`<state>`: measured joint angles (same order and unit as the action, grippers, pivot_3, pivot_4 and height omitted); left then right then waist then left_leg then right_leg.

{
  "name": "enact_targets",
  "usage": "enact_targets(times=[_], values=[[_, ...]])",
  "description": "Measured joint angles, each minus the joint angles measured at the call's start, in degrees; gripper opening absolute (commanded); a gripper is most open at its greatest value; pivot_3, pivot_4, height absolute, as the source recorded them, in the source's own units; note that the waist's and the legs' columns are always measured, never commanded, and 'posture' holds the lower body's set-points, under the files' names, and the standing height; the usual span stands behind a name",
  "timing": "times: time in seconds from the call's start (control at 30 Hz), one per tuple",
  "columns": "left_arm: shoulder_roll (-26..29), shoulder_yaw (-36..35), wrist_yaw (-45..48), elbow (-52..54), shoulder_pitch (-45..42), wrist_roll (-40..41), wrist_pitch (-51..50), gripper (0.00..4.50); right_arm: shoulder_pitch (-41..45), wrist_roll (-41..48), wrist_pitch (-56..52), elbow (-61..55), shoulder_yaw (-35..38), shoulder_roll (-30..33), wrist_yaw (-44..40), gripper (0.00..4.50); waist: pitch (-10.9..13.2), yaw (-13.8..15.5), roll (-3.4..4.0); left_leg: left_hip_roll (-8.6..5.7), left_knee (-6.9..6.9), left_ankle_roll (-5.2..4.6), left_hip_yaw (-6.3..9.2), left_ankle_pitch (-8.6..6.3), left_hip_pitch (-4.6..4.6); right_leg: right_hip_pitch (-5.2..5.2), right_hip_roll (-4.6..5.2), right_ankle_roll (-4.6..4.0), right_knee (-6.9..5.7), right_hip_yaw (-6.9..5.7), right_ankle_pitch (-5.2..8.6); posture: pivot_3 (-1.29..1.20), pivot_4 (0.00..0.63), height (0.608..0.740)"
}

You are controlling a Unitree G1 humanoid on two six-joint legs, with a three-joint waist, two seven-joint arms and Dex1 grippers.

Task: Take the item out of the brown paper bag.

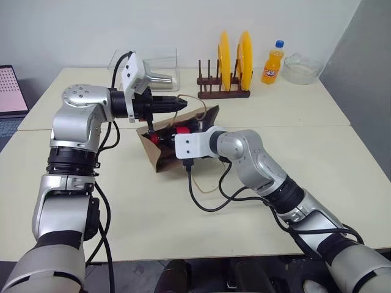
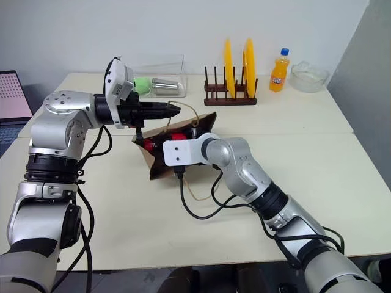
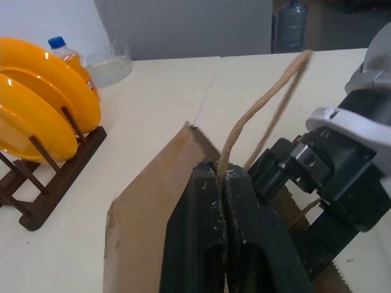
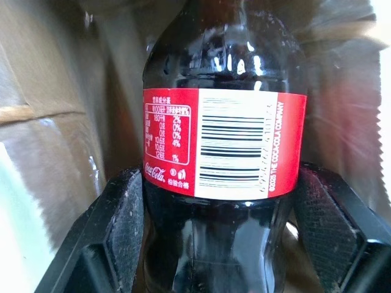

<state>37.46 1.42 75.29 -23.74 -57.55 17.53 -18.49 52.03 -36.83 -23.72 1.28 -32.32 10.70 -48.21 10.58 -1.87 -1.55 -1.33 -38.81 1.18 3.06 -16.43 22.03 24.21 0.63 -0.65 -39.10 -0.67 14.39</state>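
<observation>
The brown paper bag (image 1: pixel 160 156) lies on the table with its mouth held up and open. My left gripper (image 1: pixel 184 102) is shut on one looped handle (image 3: pixel 263 110) of the bag, pinching it between its fingertips (image 3: pixel 211 183). My right gripper (image 4: pixel 221 177) reaches into the bag's mouth. It is shut on the item (image 4: pixel 223 146), a dark cola bottle with a red and white label, which touches both pads. From the head views, red parts of the item (image 1: pixel 182 129) show inside the bag opening.
A wooden rack with yellow plates (image 1: pixel 225 73), an orange soda bottle (image 1: pixel 272 63) and a glass bowl (image 1: pixel 301 67) stand at the back. A clear box (image 2: pixel 156 82) holds a green ball and a metal cup. A laptop (image 1: pixel 11 91) sits far left. A black cable (image 1: pixel 204 198) loops on the table.
</observation>
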Motion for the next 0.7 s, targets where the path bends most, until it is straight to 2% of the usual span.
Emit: enact_targets(times=[0.33,0.7], values=[[-0.4,0.0,-0.9,-2.5,-1.6,-0.7,1.6,0.00,0.0,3.2,-3.0,-5.8,0.4,2.0,-2.9,3.12,0.0,0.0,0.00,0.00,0.00,-0.04,0.00,-0.02,0.00,0.00,0.00,0.00,0.01,-0.01,0.00,0.00,0.150,0.740],[-1.9,0.0,-0.9,-3.4,-3.1,-0.9,3.4,0.00,-1.6,12.3,-10.7,-16.4,6.4,5.5,-7.3,3.12,0.0,0.1,0.00,-0.01,-0.01,-0.08,0.03,-0.04,0.02,-0.01,0.01,0.00,0.01,-0.04,0.00,0.00,0.150,0.740]])
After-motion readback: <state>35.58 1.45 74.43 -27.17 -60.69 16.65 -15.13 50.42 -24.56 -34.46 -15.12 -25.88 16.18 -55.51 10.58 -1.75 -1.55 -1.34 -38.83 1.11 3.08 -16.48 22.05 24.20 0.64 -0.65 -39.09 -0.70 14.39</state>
